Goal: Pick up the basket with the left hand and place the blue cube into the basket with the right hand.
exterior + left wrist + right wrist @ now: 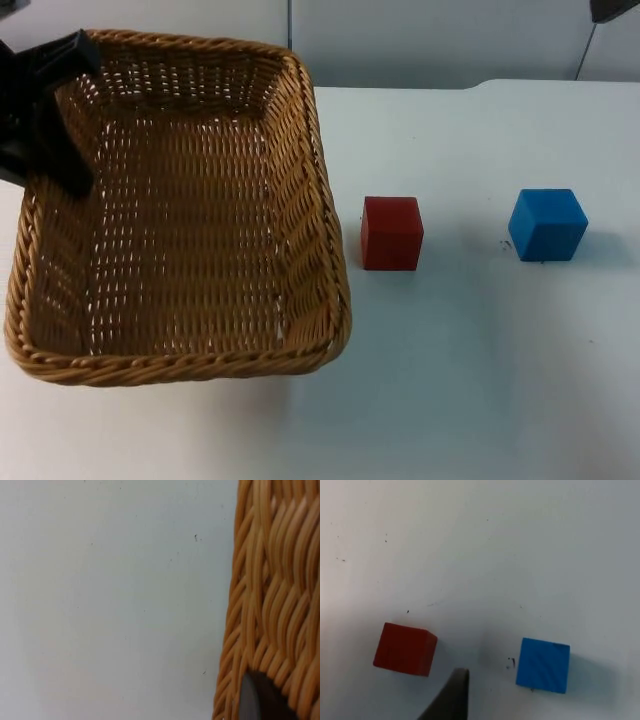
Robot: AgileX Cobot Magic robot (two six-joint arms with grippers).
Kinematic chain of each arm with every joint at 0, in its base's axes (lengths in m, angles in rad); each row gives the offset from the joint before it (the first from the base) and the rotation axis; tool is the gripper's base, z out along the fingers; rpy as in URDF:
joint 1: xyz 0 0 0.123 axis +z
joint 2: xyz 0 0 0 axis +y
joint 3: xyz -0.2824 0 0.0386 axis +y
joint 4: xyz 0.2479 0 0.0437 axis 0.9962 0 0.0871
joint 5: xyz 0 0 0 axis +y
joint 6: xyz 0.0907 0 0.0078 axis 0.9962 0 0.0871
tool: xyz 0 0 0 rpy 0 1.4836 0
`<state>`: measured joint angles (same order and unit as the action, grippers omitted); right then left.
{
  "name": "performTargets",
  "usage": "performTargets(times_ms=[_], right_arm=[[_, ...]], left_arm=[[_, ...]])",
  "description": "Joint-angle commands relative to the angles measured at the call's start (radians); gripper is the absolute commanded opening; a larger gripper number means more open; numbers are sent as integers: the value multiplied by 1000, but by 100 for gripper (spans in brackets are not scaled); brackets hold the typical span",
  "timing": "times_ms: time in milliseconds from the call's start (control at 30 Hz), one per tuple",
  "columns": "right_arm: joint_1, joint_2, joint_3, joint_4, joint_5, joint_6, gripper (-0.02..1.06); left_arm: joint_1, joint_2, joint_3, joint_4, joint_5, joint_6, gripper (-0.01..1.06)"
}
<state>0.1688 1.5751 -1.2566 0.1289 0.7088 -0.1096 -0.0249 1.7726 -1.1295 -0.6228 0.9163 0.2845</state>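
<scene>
From the top view I see my left gripper (55,110) clamped on the far left rim of the wicker basket (180,210), one finger inside the wall and one outside. The basket looks raised off the desk (470,380) over the left side, with a faint shadow under its near edge. A red cube (391,232) sits just right of the basket, near the middle of the desk, and the blue cube (546,224) sits further right, apart from the red one and towards the right edge. A bit of my right arm (615,10) shows by the far right corner, on the move.

On the left wrist view, the basket's woven wall (272,595) runs right past the camera, with a dark fingertip (257,700) pressed against the weave and bare desk (110,600) beside it.

On the right wrist view, the red cube (405,649) and blue cube (543,664) sit apart on the desk (480,545), a fingertip (452,695) nearer the red one. I cannot tell how wide this claw stands.
</scene>
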Motion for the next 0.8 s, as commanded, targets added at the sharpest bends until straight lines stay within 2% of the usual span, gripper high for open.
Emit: performTargets(times_ms=[0, 133, 367, 633, 767], right_arm=[[14, 55, -35, -30, 7, 50, 97], [14, 154, -50, -122, -10, 204, 96], [14, 253, -50, -129, -56, 235, 96], [14, 366, -51, -129, -153, 268, 96], [14, 409, -54, -129, -160, 268, 96]], left_arm=[[-4, -3, -11, -23, 14, 11, 0], [-4, -3, -11, -23, 14, 22, 0], [-4, -1, -11, -17, 14, 30, 0], [-4, 40, -13, -23, 31, 48, 0], [-4, 44, -13, -29, 21, 48, 0]])
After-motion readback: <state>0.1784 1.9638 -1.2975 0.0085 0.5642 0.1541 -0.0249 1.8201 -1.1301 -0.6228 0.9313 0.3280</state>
